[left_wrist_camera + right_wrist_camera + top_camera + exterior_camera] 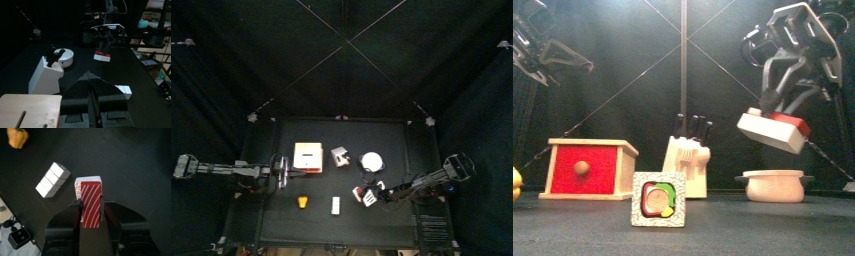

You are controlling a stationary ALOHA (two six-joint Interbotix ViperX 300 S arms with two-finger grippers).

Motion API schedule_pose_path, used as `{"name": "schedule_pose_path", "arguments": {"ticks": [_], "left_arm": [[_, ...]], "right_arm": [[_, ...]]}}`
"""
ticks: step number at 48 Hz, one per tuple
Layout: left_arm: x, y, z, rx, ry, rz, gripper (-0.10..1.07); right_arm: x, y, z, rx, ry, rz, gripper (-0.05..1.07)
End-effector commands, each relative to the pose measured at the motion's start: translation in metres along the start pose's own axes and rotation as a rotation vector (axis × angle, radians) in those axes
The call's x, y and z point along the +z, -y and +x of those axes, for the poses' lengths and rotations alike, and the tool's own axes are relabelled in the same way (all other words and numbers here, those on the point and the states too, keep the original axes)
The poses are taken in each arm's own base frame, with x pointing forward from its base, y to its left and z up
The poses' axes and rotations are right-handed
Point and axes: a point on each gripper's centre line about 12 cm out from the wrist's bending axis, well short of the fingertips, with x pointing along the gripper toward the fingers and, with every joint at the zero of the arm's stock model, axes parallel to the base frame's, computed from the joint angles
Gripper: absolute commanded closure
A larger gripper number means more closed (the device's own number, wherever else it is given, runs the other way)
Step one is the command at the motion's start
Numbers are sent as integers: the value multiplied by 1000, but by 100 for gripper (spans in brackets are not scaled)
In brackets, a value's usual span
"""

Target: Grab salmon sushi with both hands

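Right gripper (91,210): clenched on the salmon sushi (90,200), a red and white block, lifted at upper right of the front view
Left gripper (93,95): jaws closed, holding nothing; left of the table (398,135) in the top view

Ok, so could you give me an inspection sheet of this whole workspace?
Surface: black table, no spills seen.
Job's things: salmon sushi, red on white, held up in the air.
Clutter: wooden box, knife block, white pot, orange lump, white roll piece.
Grippers: right gripper shut on the sushi; left gripper shut, empty, raised apart.
Cables: thin lines cross overhead.
Surroundings: black curtains.
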Motion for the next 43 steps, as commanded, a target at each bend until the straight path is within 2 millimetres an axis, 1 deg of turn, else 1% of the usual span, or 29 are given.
{"name": "schedule_pose_path", "arguments": {"ticks": [1,6,13,19,28,37,43], "left_arm": [[10,3,11,-3,6,-27,30],[5,6,21,-14,-35,-27,15],[3,15,34,-46,-72,-10,2],[5,26,45,-87,-88,12,-1],[12,38,63,-121,-100,22,-1],[6,45,85,-142,-144,62,-1],[6,50,99,-152,-155,78,-1]], "right_arm": [[16,-8,-5,68,63,-66,54],[19,-11,-2,100,85,-132,54],[21,-20,5,122,101,-204,54],[23,-27,17,115,108,-243,54],[31,-46,30,126,139,-305,54],[43,-62,28,155,187,-346,54],[46,-66,26,161,201,-359,54]]}}
